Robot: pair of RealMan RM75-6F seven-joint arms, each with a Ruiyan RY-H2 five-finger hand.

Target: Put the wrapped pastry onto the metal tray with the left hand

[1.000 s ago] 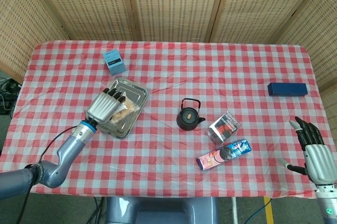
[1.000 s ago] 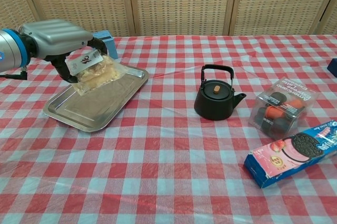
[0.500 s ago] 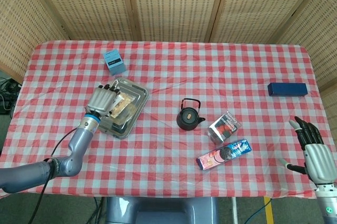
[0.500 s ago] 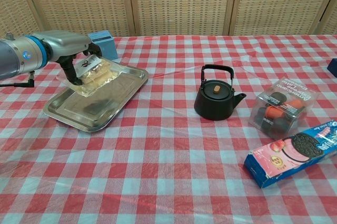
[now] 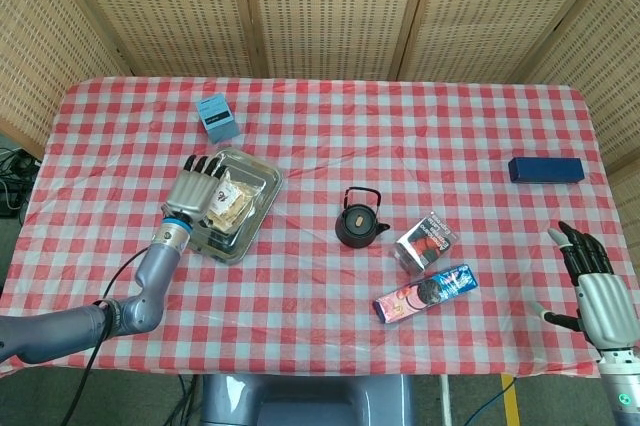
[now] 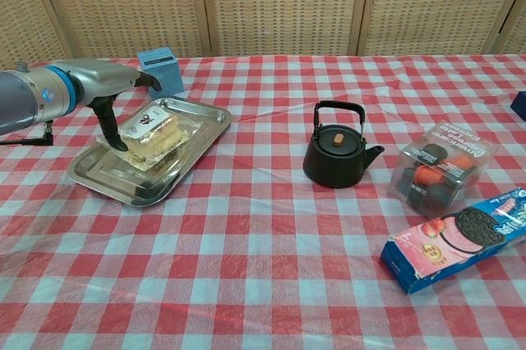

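Note:
The wrapped pastry lies flat in the metal tray at the table's left side. My left hand hovers over the tray's left edge with its fingers stretched out and apart. Its thumb points down just left of the wrapper, and nothing is held. My right hand shows only in the head view, at the table's front right corner, fingers spread and empty.
A small light-blue box stands just behind the tray. A black kettle sits mid-table. To its right lie a clear snack box and a cookie pack. A dark blue box lies far right.
The left hand lowered the pastry onto the tray and let it go. Its fingers have opened and drawn slightly left. The right hand has not moved.

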